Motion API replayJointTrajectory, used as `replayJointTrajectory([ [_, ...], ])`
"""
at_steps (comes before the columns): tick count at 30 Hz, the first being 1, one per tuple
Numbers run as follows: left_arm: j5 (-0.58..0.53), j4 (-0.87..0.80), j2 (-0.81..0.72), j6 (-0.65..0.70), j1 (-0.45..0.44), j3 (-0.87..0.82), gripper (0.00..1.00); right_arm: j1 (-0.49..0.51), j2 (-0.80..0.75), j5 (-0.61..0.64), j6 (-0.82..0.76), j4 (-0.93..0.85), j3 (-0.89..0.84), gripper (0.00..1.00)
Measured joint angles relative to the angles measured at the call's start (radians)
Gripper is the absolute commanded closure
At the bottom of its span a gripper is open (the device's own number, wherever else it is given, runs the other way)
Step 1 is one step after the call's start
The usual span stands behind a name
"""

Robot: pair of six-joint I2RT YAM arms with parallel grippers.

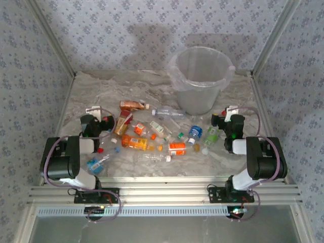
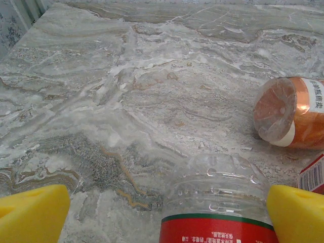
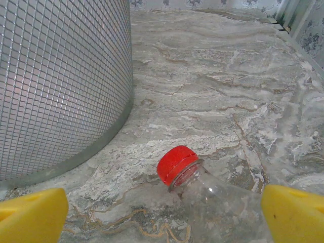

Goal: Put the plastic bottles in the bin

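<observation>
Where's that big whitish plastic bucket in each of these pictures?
Top external: the large translucent greyish-white round plastic bin, upper middle, slightly right.
Right wrist: its gridded wall, left side.
Left wrist: grey-veined marble tabletop, orange-filled plastic bottle at right.
Shared landmark: that marble tabletop.

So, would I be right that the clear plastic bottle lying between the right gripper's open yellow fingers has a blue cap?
Not quite: the screw cap is red, as the right wrist view shows. The clear plastic bottle does lie between the right gripper's open yellow fingers.
</observation>
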Motion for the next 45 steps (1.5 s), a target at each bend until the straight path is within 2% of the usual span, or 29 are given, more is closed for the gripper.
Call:
replayJointTrajectory([
  [45,-0.024,-0.004,-0.004,-0.012,0.000,0.000,0.00,0.000,0.000,0.000,0.000,0.000,0.000,0.00],
])
